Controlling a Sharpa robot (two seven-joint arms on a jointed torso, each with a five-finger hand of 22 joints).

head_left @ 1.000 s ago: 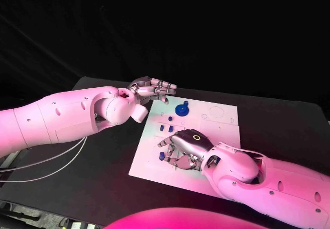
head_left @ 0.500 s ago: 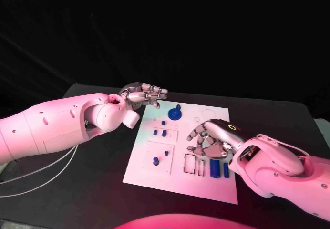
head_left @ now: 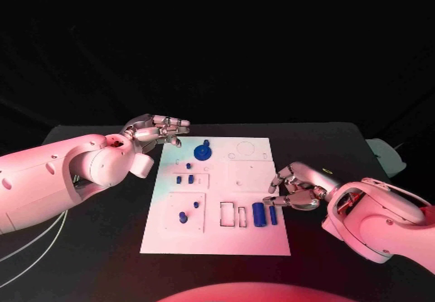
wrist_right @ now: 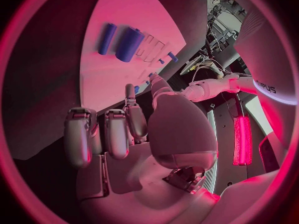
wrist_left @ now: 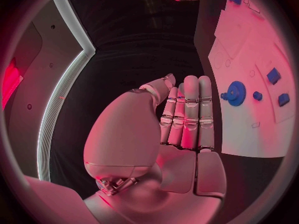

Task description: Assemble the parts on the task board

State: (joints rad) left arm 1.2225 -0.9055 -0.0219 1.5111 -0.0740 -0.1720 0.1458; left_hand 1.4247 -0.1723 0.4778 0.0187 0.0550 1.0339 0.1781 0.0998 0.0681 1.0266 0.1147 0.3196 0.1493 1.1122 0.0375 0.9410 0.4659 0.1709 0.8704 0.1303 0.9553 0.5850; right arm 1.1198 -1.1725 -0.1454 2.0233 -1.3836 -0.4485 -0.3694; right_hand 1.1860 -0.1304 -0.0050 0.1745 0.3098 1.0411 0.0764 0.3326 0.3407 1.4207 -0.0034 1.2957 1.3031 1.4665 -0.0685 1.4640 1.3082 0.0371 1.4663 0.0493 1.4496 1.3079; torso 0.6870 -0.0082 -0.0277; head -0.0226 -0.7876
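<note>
The left hand [head_left: 156, 131] hovers empty, fingers straight and together, just past the far left corner of the task board [head_left: 222, 242], with the blue gear part [head_left: 203, 151] close to its right. On the board's near right, two blue cylinders [head_left: 264, 214] lie side by side, long axes running near to far. Just right of them, over the board's right edge, the right hand [head_left: 295, 187] is the nearer one; its fingers curl loosely and seem to hold nothing.

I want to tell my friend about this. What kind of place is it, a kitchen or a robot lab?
Probably a robot lab or test bench: a black table holds only a white task board with small blue parts, against a dark backdrop.
</note>
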